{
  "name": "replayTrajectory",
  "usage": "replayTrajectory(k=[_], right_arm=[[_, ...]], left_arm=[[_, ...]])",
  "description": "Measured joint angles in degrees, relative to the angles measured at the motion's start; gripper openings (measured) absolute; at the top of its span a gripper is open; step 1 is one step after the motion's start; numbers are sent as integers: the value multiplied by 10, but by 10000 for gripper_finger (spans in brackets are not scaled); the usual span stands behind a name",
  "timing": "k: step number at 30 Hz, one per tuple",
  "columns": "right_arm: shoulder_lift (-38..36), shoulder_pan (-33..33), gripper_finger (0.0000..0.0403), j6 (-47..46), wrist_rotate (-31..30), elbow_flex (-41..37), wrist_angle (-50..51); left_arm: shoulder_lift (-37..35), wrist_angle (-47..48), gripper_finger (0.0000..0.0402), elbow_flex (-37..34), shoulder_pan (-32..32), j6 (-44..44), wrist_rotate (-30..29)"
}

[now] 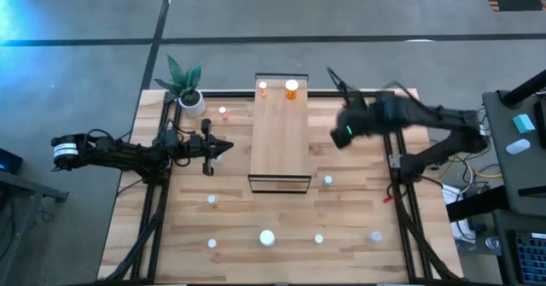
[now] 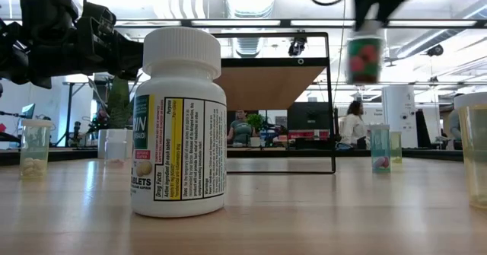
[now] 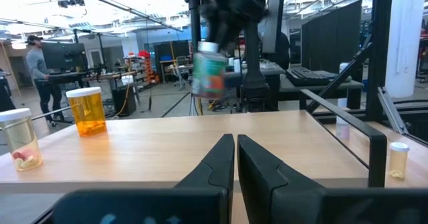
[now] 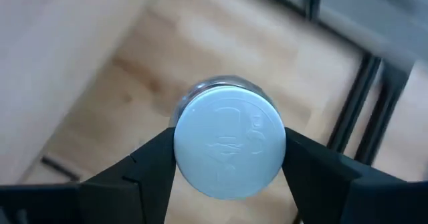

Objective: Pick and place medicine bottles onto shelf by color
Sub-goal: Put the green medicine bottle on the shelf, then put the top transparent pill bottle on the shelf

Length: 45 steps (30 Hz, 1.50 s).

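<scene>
Slatted wood is covering the bench [image 1: 281, 218], where the shelf [image 1: 280, 145] is carrying two amber bottles [image 1: 292, 87] at its far end. Right pincer [image 4: 229, 158] is gripping a white-capped bottle [image 4: 229, 150] in the air beside the shelf. Left pincer [image 3: 235, 158] is hovering fully closed near the shelf's opposite side.

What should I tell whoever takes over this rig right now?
Right gripper: holding a white-capped bottle, lifted in the air to the right of the shelf.
Left gripper: shut, empty, waiting left of the shelf.
Done: two orange bottles at the shelf's far end.
Left: place the held bottle, then about seven bottles scattered on the table.
</scene>
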<state>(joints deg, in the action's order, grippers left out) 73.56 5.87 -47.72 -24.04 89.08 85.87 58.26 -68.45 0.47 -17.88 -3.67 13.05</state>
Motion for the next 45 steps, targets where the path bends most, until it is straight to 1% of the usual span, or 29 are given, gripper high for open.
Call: replayTrajectory(k=[2, 5, 7, 9, 11, 14, 17, 20, 27, 32, 45], right_arm=[[37, 64, 229, 112, 8, 50, -10], [94, 134, 228, 255, 67, 130, -57], [130, 160, 230, 330, 121, 185, -84], [172, 170, 233, 386, 161, 241, -93], [217, 172, 234, 428, 182, 290, -82], [283, 172, 231, 475, 196, 358, -61], [334, 172, 230, 498, 202, 415, -25], [369, 172, 235, 511, 202, 460, 3], [371, 177, 238, 528, 229, 452, -11], [371, 178, 240, 550, 230, 453, -11], [366, 177, 309, 578, 224, 455, -13]], left_arm=[[0, 0, 1, 0, 0, -2, 0], [0, 0, 1, 0, 0, -2, 0], [0, 0, 1, 0, 0, -2, 0], [0, 0, 1, 0, 0, -2, 0], [0, 0, 1, 0, 0, -2, 0], [0, 0, 1, 0, 0, -2, 0], [0, 0, 1, 0, 0, -2, 0], [0, 1, 1, 0, 0, -2, 0], [0, 5, 1, 0, 0, -2, 0], [0, 5, 1, 0, 0, -2, 0], [0, 5, 1, 0, 0, -2, 0]])
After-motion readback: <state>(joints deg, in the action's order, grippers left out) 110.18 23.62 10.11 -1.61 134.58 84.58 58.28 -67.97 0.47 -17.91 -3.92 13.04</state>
